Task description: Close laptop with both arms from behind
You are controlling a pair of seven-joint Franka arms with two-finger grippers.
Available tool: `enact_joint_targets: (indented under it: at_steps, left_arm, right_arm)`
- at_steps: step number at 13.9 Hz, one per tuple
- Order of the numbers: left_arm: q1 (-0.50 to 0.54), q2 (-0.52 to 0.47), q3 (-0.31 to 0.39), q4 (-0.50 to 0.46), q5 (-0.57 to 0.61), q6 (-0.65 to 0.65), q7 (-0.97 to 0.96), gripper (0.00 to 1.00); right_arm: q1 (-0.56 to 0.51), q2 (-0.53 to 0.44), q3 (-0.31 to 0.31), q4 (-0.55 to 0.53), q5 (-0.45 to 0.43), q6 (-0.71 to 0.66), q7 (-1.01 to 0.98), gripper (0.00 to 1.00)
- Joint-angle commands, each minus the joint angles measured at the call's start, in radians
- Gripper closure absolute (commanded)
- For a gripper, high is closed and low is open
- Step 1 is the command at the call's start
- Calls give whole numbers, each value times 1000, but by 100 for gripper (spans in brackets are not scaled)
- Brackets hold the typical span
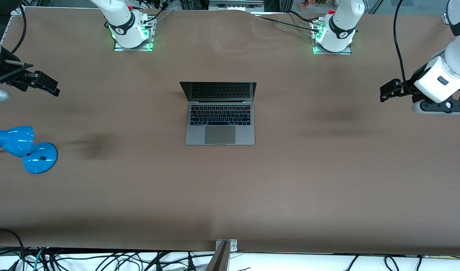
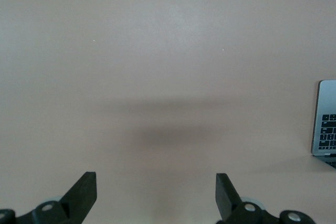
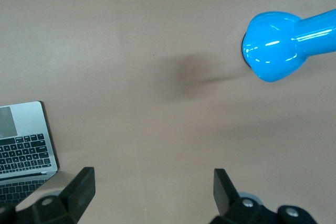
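Note:
The grey laptop (image 1: pixel 220 113) lies open in the middle of the table, its dark screen tilted up on the side toward the robot bases and its trackpad toward the front camera. My left gripper (image 1: pixel 384 92) hangs open and empty over bare table at the left arm's end. My right gripper (image 1: pixel 53 88) hangs open and empty over bare table at the right arm's end. The left wrist view (image 2: pixel 156 190) shows a corner of the laptop (image 2: pixel 328 124). The right wrist view (image 3: pixel 153 187) shows a corner of the laptop (image 3: pixel 23 148). Both grippers are well apart from the laptop.
A blue desk lamp (image 1: pixel 23 148) lies at the right arm's end of the table, nearer the front camera than the right gripper; it also shows in the right wrist view (image 3: pixel 286 43). Brown table (image 1: pixel 230 188) surrounds the laptop. Cables hang along the table's front edge.

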Motion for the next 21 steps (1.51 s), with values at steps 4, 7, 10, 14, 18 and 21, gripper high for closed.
enact_joint_targets:
  at_steps: [4, 7, 10, 14, 18, 21]
  left_arm:
    - [-4, -36, 7, -17, -18, 9, 27, 0]
    - [-6, -33, 6, -14, -16, 9, 27, 0]
    - [-4, -25, 6, -11, -10, -3, 30, 0]
    - [-1, -8, 9, -11, -22, -14, 105, 0]
    - [-3, -11, 7, -20, -64, -23, 69, 0]
    - [-9, -10, -3, -23, -85, -21, 56, 0]
  right_arm:
    - [0, -6, 2, -1, 15, -8, -2, 0]
    - [0, -6, 2, -1, 17, -8, -2, 0]
    - [0, -6, 2, -1, 17, -8, -2, 0]
    - [0, -6, 2, -1, 17, -8, -2, 0]
    - [0, -6, 2, -1, 30, -10, -4, 0]
    - [0, -6, 0, -1, 35, -10, -4, 0]
